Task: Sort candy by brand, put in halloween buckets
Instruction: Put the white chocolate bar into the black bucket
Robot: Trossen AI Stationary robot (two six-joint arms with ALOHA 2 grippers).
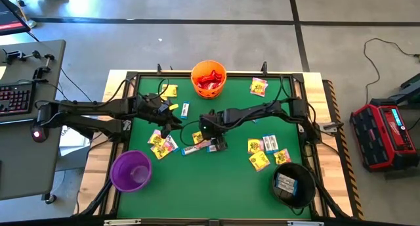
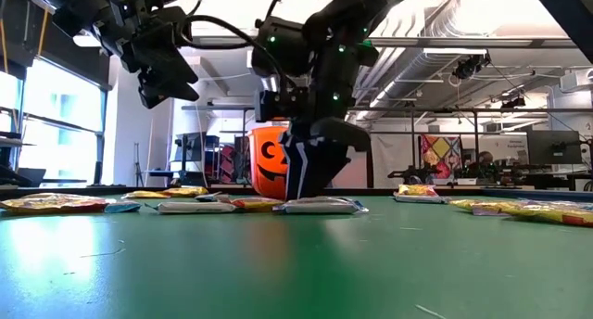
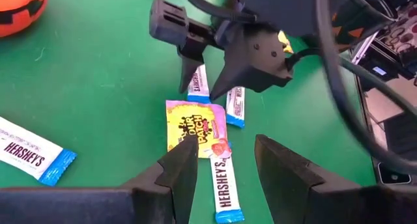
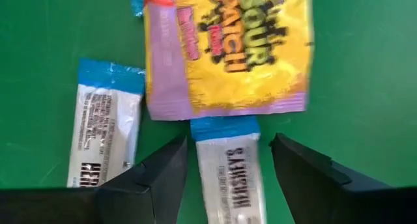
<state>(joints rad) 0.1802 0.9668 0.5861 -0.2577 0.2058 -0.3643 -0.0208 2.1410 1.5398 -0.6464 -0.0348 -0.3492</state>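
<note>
green felt covers the table [image 1: 216,186], which stands on a grey concrete floor with a desk and keyboard [image 1: 14,98] off to one side and a red-black box [image 1: 384,134] on the floor at the other.

three buckets stand on the felt: the orange bucket [image 1: 209,79] at the far edge, already holding red packets; the purple bucket [image 1: 131,171] at the near left corner; the black bucket [image 1: 293,184] at the near right, with a white-blue packet inside.

candy lies scattered between them. a cluster of yellow packets [image 1: 161,145] sits left of centre, more yellow ones [image 1: 258,160] lie right of centre, and one yellow packet [image 1: 258,87] lies near the far right edge beside the orange bucket.

the right gripper [image 1: 217,142] is down at the felt near the table's middle, its fingers [image 4: 153,178] spread apart on either side of a white-blue hershey's bar [image 4: 229,168], not clamped on it. that bar's end is tucked under a yellow sour patch packet [image 4: 228,48], and a second white-blue bar [image 4: 104,129] lies just beside it.

the left gripper [image 1: 172,123] hangs above the table just left of the right one, its fingers [image 3: 179,172] parted and holding nothing; from its wrist the same sour patch packet and bars show below, with another hershey's bar [image 3: 32,155] lying well apart.
</note>
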